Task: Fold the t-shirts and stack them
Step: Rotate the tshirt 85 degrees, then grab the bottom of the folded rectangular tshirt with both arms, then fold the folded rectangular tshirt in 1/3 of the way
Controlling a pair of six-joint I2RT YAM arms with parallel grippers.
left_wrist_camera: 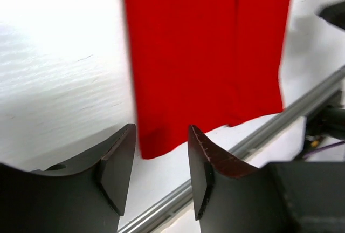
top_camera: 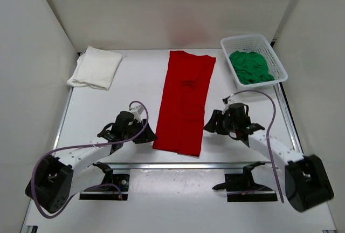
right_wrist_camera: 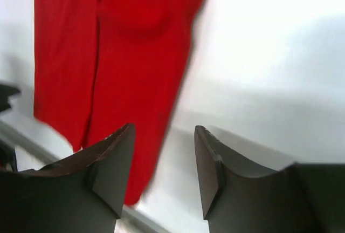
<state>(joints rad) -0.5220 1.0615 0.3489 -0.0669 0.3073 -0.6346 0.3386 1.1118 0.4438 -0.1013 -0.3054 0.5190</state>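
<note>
While open, empty: L end effector (left_wrist_camera: pixel 161 130), R end effector (right_wrist_camera: pixel 164 128) by near corners of red shirt (top_camera: pixel 185 103); white table (top_camera: pixel 108 109) outboard.

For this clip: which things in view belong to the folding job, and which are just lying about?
Part of the job:
- white t-shirt, folded, far left
- red t-shirt, a long strip at centre
- green t-shirt, bunched up, far right

Just there:
- white mesh basket holding the green one
- table

Red shirt (top_camera: pixel 185 103) flat centrally; white shirt (top_camera: pixel 96 67) folded; green shirt (top_camera: pixel 250 67) crumpled
</note>
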